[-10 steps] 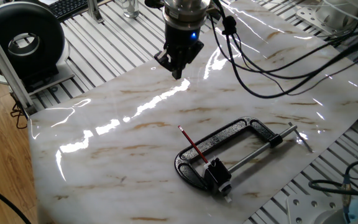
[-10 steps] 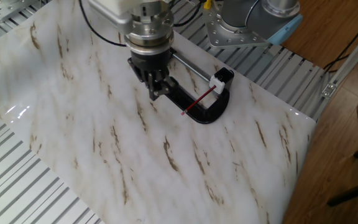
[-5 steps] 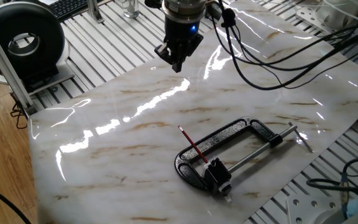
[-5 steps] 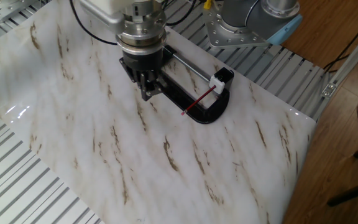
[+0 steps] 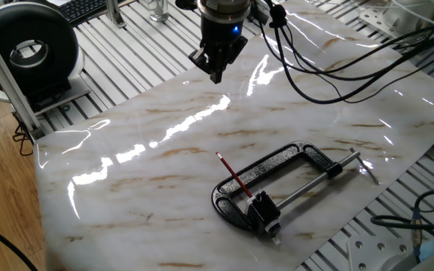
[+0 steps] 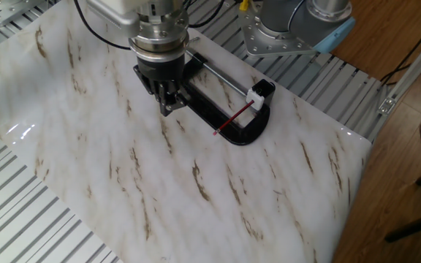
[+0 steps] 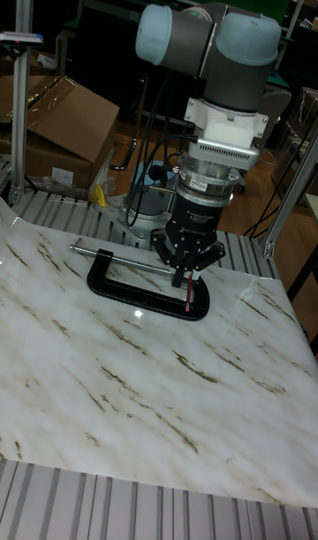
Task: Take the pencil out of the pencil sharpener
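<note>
The thin red pencil [image 5: 234,176] lies slanted across the black C-clamp [image 5: 292,159], its lower end stuck in the small black pencil sharpener [image 5: 264,210]. In the other fixed view the pencil [image 6: 234,119] runs from the sharpener [image 6: 262,91] out over the clamp's bow [image 6: 241,136]. My gripper [image 5: 215,74] [image 6: 168,107] hangs well above the marble board, far from the pencil, shut with nothing in it. It hovers behind the pencil. In the tall view the gripper [image 7: 187,275] covers the sharpener; only part of the pencil [image 7: 188,301] shows.
The marble board [image 5: 126,196] rests on a slatted metal table. A black round device [image 5: 29,49] stands at the back left. Cables [image 5: 337,71] trail from the arm. The robot base [image 6: 291,29] sits beyond the clamp, and a cardboard box [image 7: 53,125] behind the table.
The shut gripper has risen and drifted away from the clamp, leftward in the other fixed view. Pencil, sharpener and clamp have not moved.
</note>
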Robot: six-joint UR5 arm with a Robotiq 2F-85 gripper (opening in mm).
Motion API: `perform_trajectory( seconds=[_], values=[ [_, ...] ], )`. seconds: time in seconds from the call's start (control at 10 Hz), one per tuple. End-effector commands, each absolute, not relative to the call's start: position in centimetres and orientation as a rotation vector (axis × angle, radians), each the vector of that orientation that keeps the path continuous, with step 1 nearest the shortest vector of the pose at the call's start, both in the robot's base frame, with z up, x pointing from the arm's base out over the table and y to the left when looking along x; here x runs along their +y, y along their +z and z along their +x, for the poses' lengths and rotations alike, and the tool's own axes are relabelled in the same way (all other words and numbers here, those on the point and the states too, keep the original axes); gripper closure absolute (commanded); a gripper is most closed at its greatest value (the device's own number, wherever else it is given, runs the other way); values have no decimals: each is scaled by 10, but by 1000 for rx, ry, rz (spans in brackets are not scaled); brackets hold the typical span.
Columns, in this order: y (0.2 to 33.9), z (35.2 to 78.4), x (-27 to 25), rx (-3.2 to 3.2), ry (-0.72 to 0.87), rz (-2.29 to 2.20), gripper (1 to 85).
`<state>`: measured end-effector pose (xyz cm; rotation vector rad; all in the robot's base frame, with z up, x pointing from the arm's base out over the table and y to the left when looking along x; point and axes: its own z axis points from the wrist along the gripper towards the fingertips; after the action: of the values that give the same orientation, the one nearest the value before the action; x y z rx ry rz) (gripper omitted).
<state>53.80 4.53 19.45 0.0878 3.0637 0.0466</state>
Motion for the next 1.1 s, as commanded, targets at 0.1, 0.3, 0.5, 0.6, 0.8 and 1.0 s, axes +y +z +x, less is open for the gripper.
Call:
perform_trajectory(
  seconds=[0.1, 0.3, 0.5, 0.6, 0.8, 1.0],
  values=[
    [196, 539, 45, 3064, 54, 89, 847],
    [196, 538, 45, 3067, 52, 87, 847],
    [195, 538, 46, 3062, 52, 89, 847],
    [195, 538, 46, 3062, 50, 89, 847],
    [195, 538, 45, 3061, 47, 89, 847],
    [196, 538, 43, 3064, 35, 84, 847]
  ],
)
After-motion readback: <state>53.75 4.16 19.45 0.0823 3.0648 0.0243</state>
